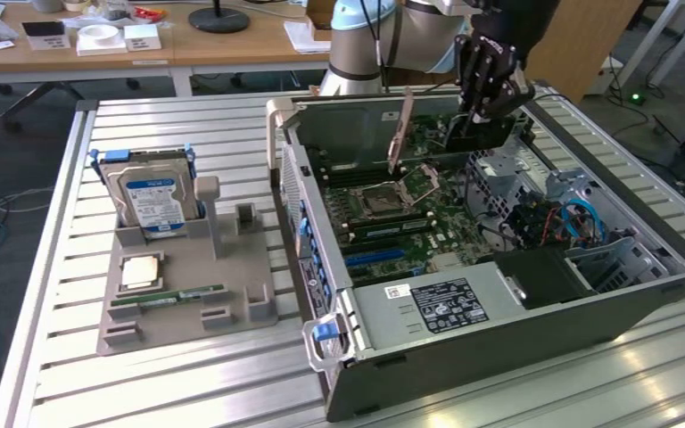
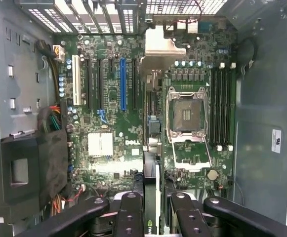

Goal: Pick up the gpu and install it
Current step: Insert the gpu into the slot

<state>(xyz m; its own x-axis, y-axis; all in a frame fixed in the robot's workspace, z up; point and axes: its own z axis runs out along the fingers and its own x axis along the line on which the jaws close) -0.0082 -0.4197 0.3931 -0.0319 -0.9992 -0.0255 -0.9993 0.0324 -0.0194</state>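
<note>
Room: an office, with wooden desks [image 1: 235, 45] behind a ribbed metal tabletop [image 1: 176, 383].
Computer case [image 1: 498, 334]: lies open on the tabletop toward the exterior view's right, its motherboard [image 1: 396, 214] facing up.
Grey holder [image 1: 188, 316]: just beside the case on the exterior view's left. It carries an upright hard drive [image 1: 156, 203], a flat CPU chip [image 1: 143, 272] and a RAM stick [image 1: 185, 295].
Pincer [image 1: 485, 111]: hangs over the far part of the open case, pinching the gpu [image 1: 482, 141].
Gpu: held above the motherboard and clear of it (from outside it reads as a dark block under the fingers).
Wrist view adds: the gpu [image 2: 150, 185] seen edge-on between the black fingers [image 2: 128, 210], with a blue slot [image 2: 123, 84] and an open CPU socket [image 2: 186, 116] on the board beyond.
Exterior view adds: the height of the pincer over the case, and the holder's parts.
</note>
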